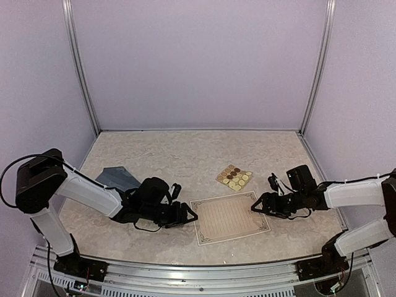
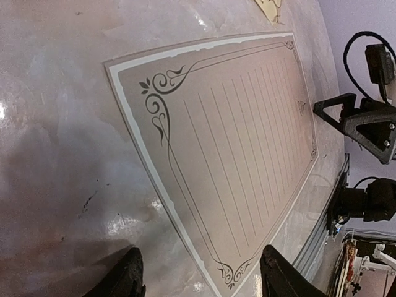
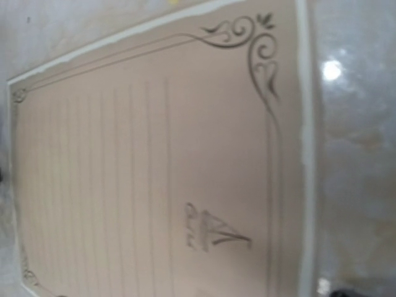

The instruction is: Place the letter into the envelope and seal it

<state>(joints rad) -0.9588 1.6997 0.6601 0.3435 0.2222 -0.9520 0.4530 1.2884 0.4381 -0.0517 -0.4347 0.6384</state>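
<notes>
Top view: letter (image 1: 229, 218) lies flat, face up, on the counter (image 1: 185, 154) near its front edge, between the two hands. Left hand (image 1: 190, 216) sits low at the letter's left edge, fingers apart, empty. Right hand (image 1: 255, 204) is at the right edge, fingers spread, empty. Envelope (image 1: 119, 178) lies behind the left arm, well apart from the letter. Sticker sheet (image 1: 234, 177) lies near the letter's far edge.

Left wrist: fingertips (image 2: 130, 275) stand either side of a letter corner, gap wide.

Right wrist: letter fills the view; own fingertips barely seen at the bottom edge.

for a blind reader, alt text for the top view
A beige bordered letter lies flat on the table between the open left gripper and right gripper. A blue-grey envelope lies farther left, a sticker sheet behind.
</notes>
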